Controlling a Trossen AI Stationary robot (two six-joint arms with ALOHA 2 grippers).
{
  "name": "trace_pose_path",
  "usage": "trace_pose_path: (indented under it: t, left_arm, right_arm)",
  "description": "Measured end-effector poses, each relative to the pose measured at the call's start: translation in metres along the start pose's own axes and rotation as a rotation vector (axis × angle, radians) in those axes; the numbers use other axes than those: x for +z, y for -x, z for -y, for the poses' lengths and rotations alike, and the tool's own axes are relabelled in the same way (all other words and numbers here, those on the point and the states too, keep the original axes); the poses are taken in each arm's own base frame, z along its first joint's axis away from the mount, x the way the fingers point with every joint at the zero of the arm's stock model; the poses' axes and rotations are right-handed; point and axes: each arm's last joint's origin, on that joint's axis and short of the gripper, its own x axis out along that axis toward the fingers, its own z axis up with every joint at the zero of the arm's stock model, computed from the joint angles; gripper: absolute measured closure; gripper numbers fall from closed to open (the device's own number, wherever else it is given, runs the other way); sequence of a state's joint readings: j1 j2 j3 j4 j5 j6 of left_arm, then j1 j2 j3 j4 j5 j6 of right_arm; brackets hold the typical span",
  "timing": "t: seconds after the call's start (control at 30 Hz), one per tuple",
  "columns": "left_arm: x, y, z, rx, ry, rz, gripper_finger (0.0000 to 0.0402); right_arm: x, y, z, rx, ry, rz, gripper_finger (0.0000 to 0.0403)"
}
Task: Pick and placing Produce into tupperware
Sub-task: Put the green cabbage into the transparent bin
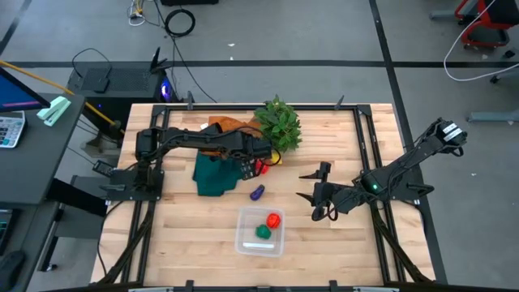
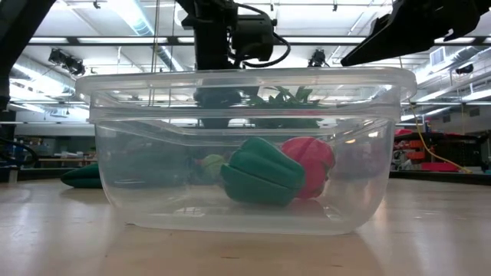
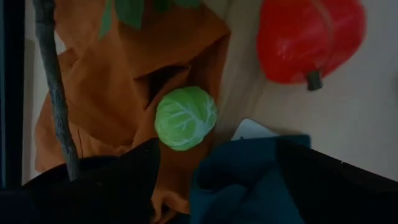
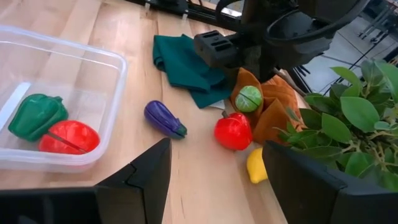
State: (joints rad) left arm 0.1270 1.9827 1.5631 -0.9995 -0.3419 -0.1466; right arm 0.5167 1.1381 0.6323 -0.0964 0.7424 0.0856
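On the wooden counter (image 1: 186, 235), the tub (image 1: 243, 240) is holding a green pepper (image 4: 36, 114) and a red piece (image 4: 68, 137). The left wrist view is showing the left gripper (image 3: 214, 174), fingers released, hovering over the light green sprout (image 3: 185, 117) on orange cloth (image 3: 112, 93). The right gripper (image 1: 312, 197), fingers parted and empty, is waiting near the tub. The eggplant (image 4: 164, 119), red pepper (image 4: 234, 131) and yellow piece (image 4: 256, 165) are lying outside.

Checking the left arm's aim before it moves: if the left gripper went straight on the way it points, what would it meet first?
Most likely the light green sprout, lying on the orange cloth straight ahead of the open left gripper; depth is hard to judge.
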Motion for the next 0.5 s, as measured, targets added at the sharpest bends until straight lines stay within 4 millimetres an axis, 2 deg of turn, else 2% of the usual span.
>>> trace_pose_path:
  t: [0.3, 0.5]
  left_arm:
    - [0.001, -0.008, -0.021, -0.024, 0.009, -0.033, 0.0081]
    - [0.003, -0.015, -0.027, -0.059, -0.021, -0.042, 0.0083]
  right_arm:
    - [0.0, 0.0, 0.0, 0.012, -0.022, -0.001, 0.0191]
    - [0.0, 0.0, 0.0, 0.012, -0.023, -0.001, 0.0191]
